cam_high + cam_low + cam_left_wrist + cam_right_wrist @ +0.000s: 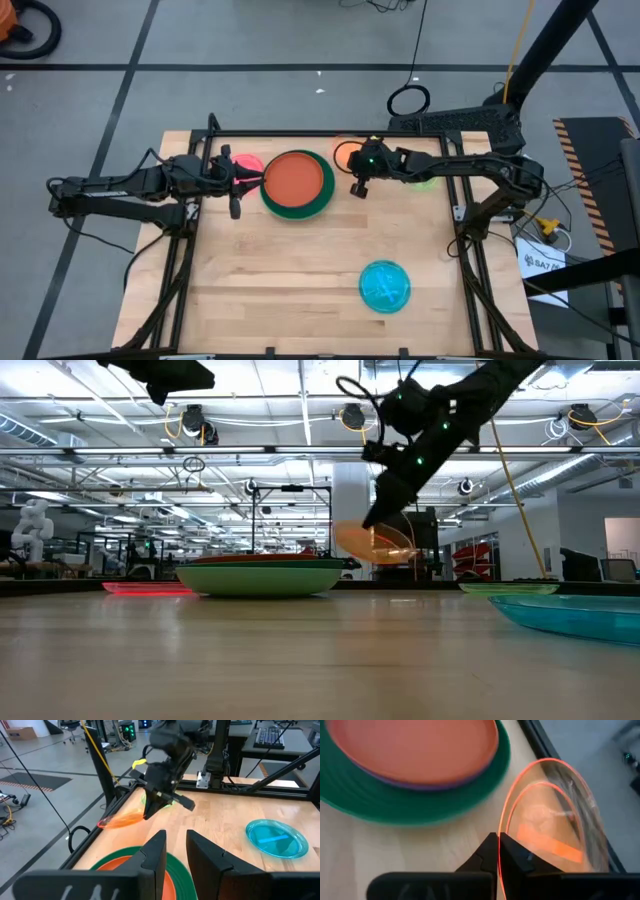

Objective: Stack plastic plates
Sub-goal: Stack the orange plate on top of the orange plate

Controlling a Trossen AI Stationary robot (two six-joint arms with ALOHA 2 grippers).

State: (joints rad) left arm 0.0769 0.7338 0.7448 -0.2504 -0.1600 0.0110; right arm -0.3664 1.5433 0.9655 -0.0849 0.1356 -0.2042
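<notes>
A stack of plates (298, 183) sits at the table's far middle: a dark green plate (395, 805) at the bottom, a purple rim (420, 784) above it, and a red-orange plate (415, 750) on top. My right gripper (357, 183) is shut on a translucent orange plate (346, 152) just right of the stack. My left gripper (175, 850) hovers open over the stack's left edge. A pink plate (247, 163) lies flat left of the stack. A lime plate (425, 181) lies under the right arm. A blue plate (385, 286) lies near the front. My right gripper (499, 845) pinches the orange plate's rim (501, 827) between its two fingers, with the rim edge-on in the gap. The fingers (378, 510) slant down from above. The plate (375, 543) is lifted clear of the table and hangs tilted beyond the fingers.
A black frame rail (300, 132) runs along the table's far edge, close behind the orange plate. Bare wood (270, 280) stretches across the near half, apart from the blue plate (580, 615).
</notes>
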